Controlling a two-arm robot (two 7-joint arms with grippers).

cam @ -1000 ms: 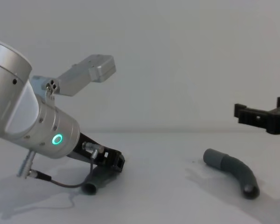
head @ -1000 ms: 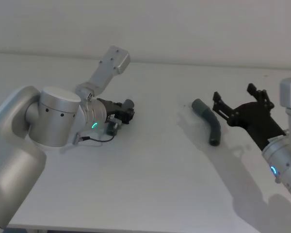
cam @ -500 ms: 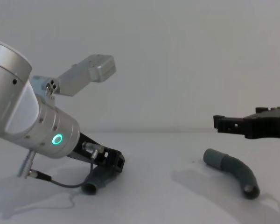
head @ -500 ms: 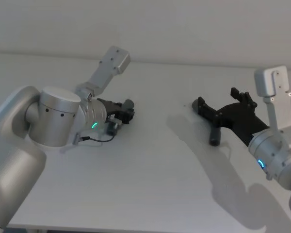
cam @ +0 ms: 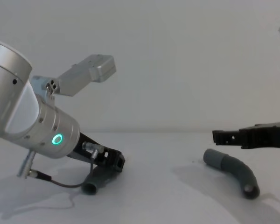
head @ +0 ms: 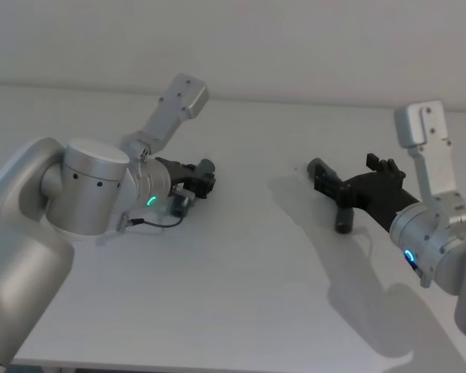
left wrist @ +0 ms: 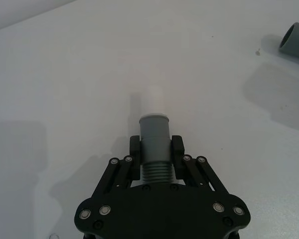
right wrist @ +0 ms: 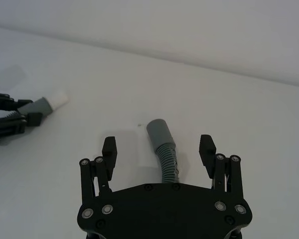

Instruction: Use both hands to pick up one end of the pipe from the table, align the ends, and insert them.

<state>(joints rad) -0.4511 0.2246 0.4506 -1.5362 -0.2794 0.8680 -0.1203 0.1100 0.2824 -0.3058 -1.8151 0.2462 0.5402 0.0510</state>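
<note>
Left pipe piece (left wrist: 154, 135) is clamped in the left gripper (left wrist: 156, 148), which we find low over the white table (head: 241, 303) on the robot's left side. Its jaws are clenched on the smooth grey cuff (left wrist: 154, 124) just ahead of the ribbed part, and the narrower white tip (left wrist: 152, 102) sticks out past the fingers. From the chest camera we see the left pipe piece slant down from the gripper, its other end at the table surface; we cannot tell whether it presses on the table or just meets it. The right pipe piece (cam: 234, 170) lies flat on the table on the right side, well apart from the first. It is curved, with its wider grey socket (right wrist: 158, 130) turned away from the robot and toward the middle of the table, and its other end nearer the robot. The right gripper (right wrist: 158, 146) hangs over this piece with its fingers (right wrist: 108, 147) spread wide and gripping nothing. Along the wrist camera's line we see one finger to either side of the ribbed bend. From the chest camera the fingers are above the piece, near it but apart from it.
</note>
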